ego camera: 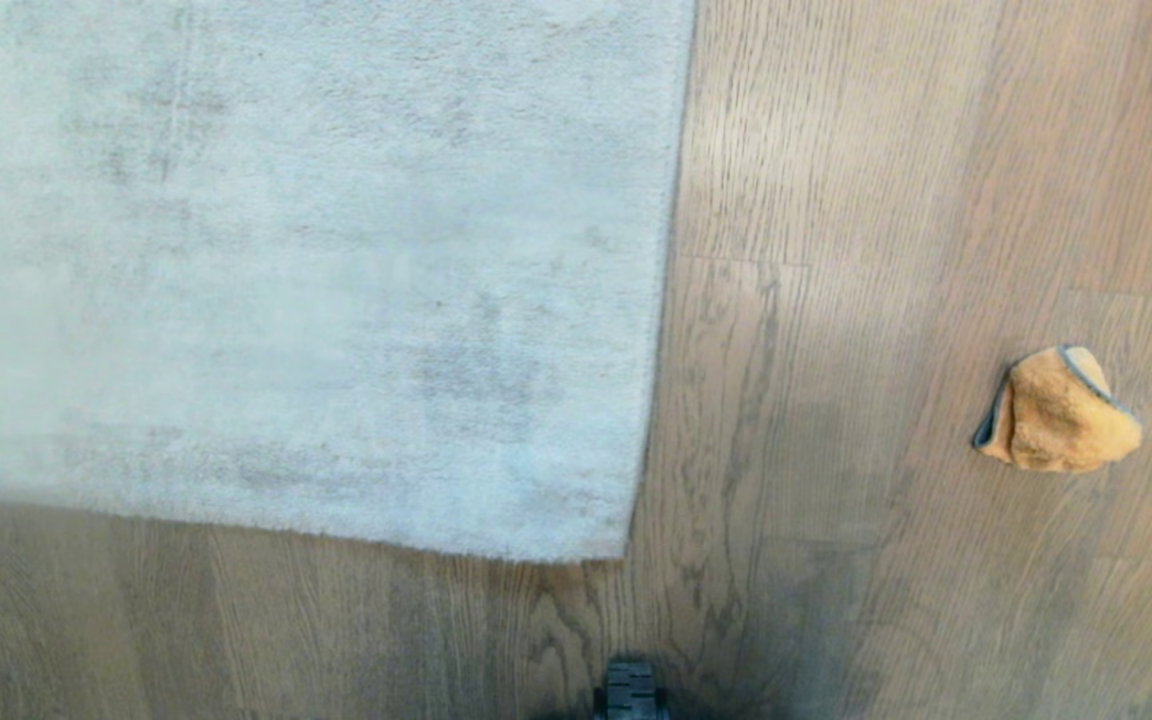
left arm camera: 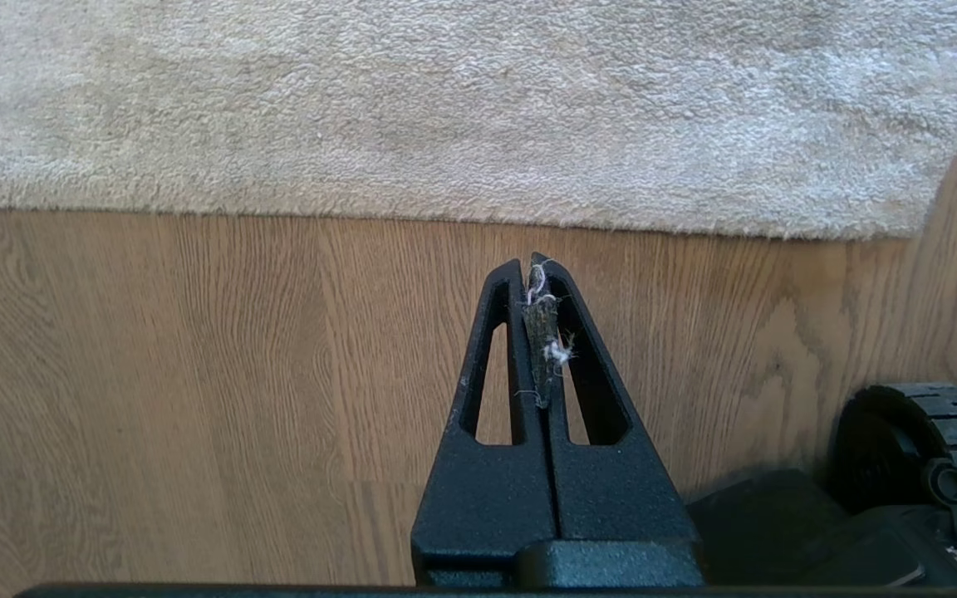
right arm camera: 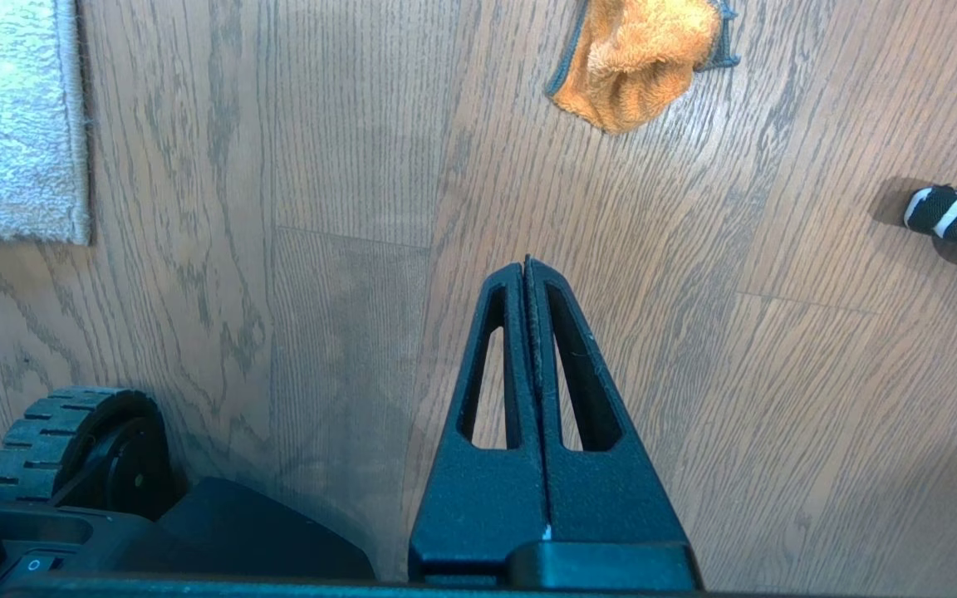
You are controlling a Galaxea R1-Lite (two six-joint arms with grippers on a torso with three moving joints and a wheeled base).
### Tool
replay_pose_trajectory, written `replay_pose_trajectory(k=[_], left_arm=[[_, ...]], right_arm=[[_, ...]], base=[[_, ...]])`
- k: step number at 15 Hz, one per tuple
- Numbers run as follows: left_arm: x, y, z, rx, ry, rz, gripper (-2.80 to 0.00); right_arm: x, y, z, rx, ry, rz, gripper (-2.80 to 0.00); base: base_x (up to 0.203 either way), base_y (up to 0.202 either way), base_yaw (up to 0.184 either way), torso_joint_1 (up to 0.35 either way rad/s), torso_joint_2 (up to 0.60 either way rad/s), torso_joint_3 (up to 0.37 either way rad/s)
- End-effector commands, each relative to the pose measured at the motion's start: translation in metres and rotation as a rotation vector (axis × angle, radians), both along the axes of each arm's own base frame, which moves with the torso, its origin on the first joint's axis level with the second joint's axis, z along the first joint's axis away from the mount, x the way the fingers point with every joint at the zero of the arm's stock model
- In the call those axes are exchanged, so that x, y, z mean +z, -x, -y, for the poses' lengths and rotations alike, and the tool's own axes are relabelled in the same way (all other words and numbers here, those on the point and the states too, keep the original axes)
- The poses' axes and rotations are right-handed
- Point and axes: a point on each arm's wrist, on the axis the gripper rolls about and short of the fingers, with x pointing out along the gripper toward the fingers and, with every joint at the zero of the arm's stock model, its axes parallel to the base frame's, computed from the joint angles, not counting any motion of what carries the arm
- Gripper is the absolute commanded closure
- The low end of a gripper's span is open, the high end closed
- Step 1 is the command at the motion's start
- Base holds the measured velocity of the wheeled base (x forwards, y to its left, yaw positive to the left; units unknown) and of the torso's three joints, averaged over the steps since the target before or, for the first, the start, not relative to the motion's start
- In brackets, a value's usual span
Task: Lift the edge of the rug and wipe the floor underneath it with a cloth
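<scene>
Lying flat at upper left: rug edge; cloth resting mid-right on floor; left tool and right tool pressing together, left on a thin dark strip with white fluff, right empty.

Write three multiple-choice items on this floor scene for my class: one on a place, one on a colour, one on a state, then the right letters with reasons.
1. Where does the cloth lie?
A. on the rug
B. on the floor, right of the rug
C. in a gripper

2. What colour is its fuzzy face?
A. orange
B. blue
C. white

3. How is the rug edge?
A. lifted
B. folded over
C. flat on the floor

Answers:
1 B: in the head view bare planks separate cloth from rug.
2 A: orange pile, grey trim.
3 C: no backing shows, and the left gripper and right gripper are shut, the left on a thin dark strip with white fluff, the right holding nothing.
</scene>
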Motion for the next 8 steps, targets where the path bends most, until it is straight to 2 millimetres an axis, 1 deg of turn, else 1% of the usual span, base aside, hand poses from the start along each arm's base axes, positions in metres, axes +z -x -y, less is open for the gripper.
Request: replay_pose_trajectory(k=[1, 3, 4, 8], left_arm=[[0.0, 0.0, -0.0001, 0.004, 0.001, 0.0, 0.0], [0.0, 0.0, -0.0001, 0.004, 0.021, 0.0, 0.0], [0.0, 0.0, -0.0001, 0.004, 0.021, 0.0, 0.0], [0.0, 0.0, -0.0002, 0.007, 0.029, 0.0, 0.0]], right_arm=[[0.0001, -0.0001, 0.0, 0.001, 0.001, 0.0, 0.0], [0.0001, -0.0001, 0.0, 0.001, 0.001, 0.0, 0.0], [0.0001, -0.0001, 0.0, 0.001, 0.001, 0.0, 0.0], [0.0001, -0.0001, 0.0, 0.001, 0.001, 0.0, 0.0]], base=[[0.0, 0.0, 0.0, 0.0, 0.0, 0.0], [0.0, 0.0, 0.0, 0.0, 0.0, 0.0], [0.0, 0.0, 0.0, 0.0, 0.01, 0.1], [0.0, 0.0, 0.0, 0.003, 0.01, 0.171]])
